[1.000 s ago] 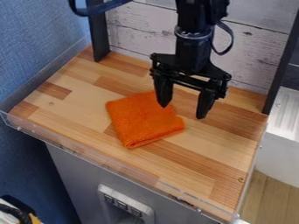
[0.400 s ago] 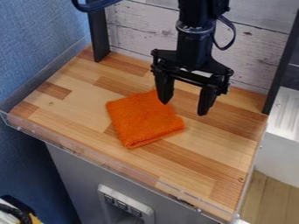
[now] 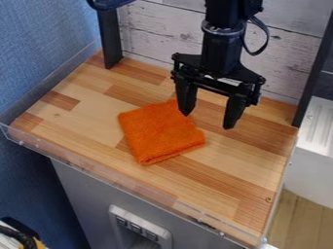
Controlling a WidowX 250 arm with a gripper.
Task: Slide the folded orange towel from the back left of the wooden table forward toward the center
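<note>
The black gripper (image 3: 208, 120) hangs down from the top edge, right of the middle, with its two fingers spread wide and nothing between them. An orange cloth (image 3: 160, 133), folded into a rough square, lies on the wooden work surface (image 3: 240, 165) near its middle. The gripper's left finger hangs in front of the cloth's upper right part; whether it touches the cloth I cannot tell. The right finger is over the wood, to the right of the cloth.
A clear raised edge (image 3: 130, 183) runs along the table's front. Dark uprights stand at the back left (image 3: 109, 39) and right (image 3: 315, 73), with a whitewashed plank wall (image 3: 156, 32) between them. A blue wall (image 3: 39, 53) borders the left side.
The gripper has shifted slightly to the right across the frames and stays spread. The cloth lies as before.
</note>
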